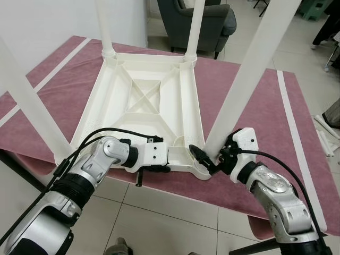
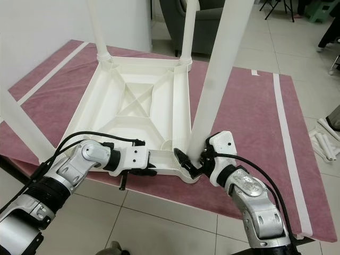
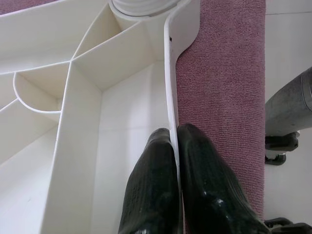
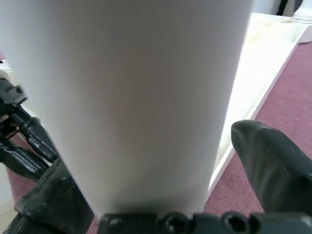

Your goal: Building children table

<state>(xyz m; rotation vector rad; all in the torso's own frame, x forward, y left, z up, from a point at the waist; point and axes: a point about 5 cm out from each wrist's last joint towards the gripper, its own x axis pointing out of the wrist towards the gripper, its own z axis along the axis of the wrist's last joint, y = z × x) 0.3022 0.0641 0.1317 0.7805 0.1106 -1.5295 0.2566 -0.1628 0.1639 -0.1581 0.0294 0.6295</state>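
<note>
A white plastic children's table (image 1: 143, 101) lies upside down on a pink mat (image 1: 265, 117), with its legs pointing up. My left gripper (image 3: 176, 146) is shut on the thin front rim (image 3: 170, 97) of the tabletop, one finger on each side; in the eye view this gripper (image 1: 159, 169) sits at the near edge. My right gripper (image 1: 212, 156) is open around the base of the near-right leg (image 1: 249, 79), which stands in its corner socket. In the right wrist view that leg (image 4: 146, 97) lies between the two black fingers (image 4: 273, 165).
The mat's front edge (image 1: 223, 199) hangs over a tiled floor (image 1: 159, 223), right under both grippers. A dark grey armchair (image 1: 212, 21) stands beyond the far side. White loose parts (image 1: 325, 135) lie on the floor at the right. The near-left leg (image 1: 32, 106) rises beside my left arm.
</note>
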